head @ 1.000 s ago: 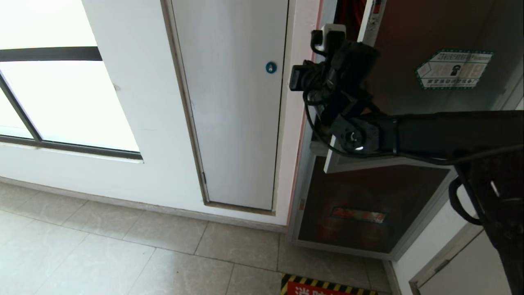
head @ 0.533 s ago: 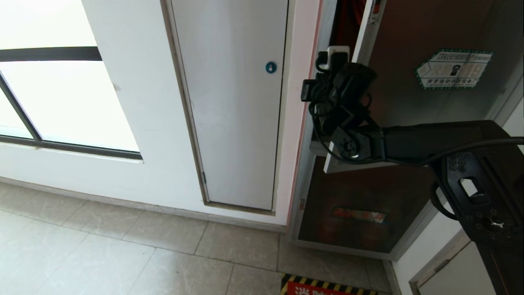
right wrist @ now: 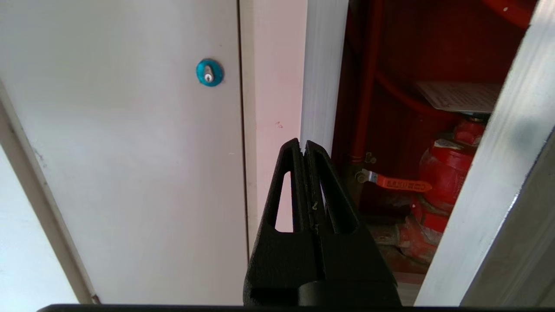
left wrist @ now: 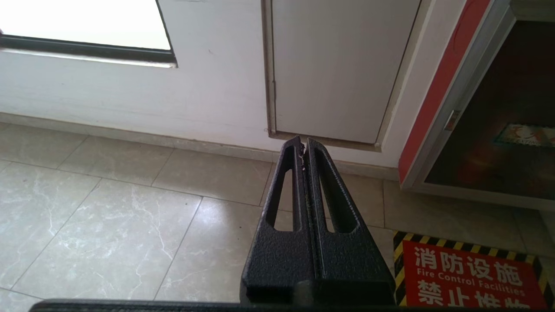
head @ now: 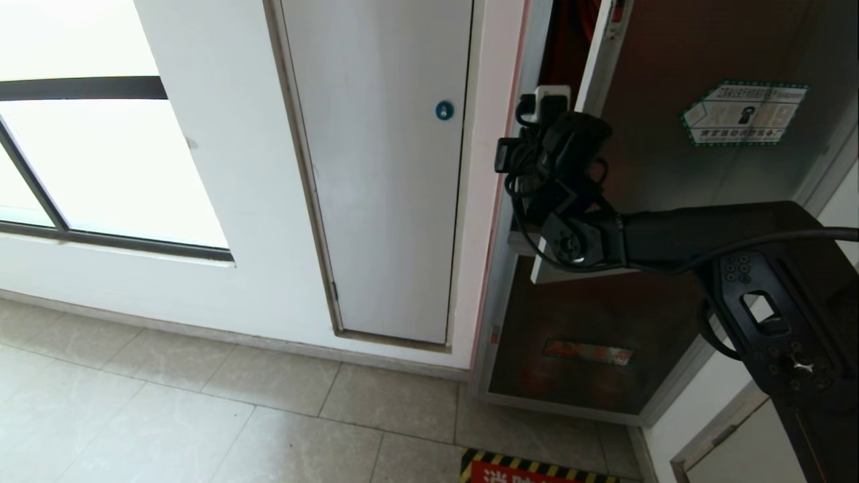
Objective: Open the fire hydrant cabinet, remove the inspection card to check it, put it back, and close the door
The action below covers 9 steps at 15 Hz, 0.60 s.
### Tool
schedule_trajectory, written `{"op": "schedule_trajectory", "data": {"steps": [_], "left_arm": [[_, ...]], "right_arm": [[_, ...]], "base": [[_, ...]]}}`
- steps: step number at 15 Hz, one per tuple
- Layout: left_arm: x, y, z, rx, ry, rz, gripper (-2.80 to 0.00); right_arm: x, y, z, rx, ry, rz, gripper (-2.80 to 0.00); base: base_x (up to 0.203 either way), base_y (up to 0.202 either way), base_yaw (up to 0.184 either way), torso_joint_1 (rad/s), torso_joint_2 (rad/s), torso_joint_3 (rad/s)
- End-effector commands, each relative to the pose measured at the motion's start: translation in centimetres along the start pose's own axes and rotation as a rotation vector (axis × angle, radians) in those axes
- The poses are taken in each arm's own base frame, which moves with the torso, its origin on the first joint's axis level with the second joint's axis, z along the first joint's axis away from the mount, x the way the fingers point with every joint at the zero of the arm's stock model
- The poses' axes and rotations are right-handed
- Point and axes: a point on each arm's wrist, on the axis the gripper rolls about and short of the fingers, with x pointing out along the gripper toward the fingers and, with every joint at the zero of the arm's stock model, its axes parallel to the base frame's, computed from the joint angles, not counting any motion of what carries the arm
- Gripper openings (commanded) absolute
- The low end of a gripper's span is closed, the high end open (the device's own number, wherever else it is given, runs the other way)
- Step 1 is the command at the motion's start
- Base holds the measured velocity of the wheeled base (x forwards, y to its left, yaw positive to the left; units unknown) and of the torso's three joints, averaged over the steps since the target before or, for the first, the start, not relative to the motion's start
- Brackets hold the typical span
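The fire hydrant cabinet (head: 533, 60) has a silver frame and a red interior. Its door (head: 678, 154), dark glass in an aluminium frame, stands ajar, leaving a narrow gap. My right gripper (right wrist: 303, 145) is shut and empty, level with that gap, its tips in front of the cabinet's silver frame (right wrist: 323, 65), beside the door's edge (right wrist: 490, 173). Through the gap I see the red valve (right wrist: 446, 177), and the pale inspection card (right wrist: 459, 95) lying just above it. My left gripper (left wrist: 303, 143) hangs shut and empty over the floor.
A white panel with a round blue lock (head: 443, 110) sits left of the cabinet. Below the door is a dark glass panel with a red label (head: 587, 352). A red floor sign (left wrist: 468, 277) lies before the cabinet. A window (head: 100, 154) fills the far left.
My right wrist has sunk lower along the door's edge and shifted slightly right; its forearm and elbow have come further into the head view. The door has barely moved.
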Motion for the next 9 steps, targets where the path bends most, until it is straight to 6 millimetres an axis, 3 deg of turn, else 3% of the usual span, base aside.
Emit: {"op": "schedule_trajectory", "data": {"steps": [1, 9], "left_arm": [[0.0, 0.0, 0.0, 0.0, 0.001, 0.001, -2.8], [0.0, 0.0, 0.0, 0.0, 0.001, 0.0, -2.8]], "right_arm": [[0.0, -0.1, 0.1, 0.002, -0.004, -0.008, -2.8], [0.9, -1.7, -0.7, -0.012, 0.009, -0.074, -2.8]], "base": [[0.0, 0.0, 0.0, 0.0, 0.0, 0.0], [0.0, 0.0, 0.0, 0.0, 0.0, 0.0]]}}
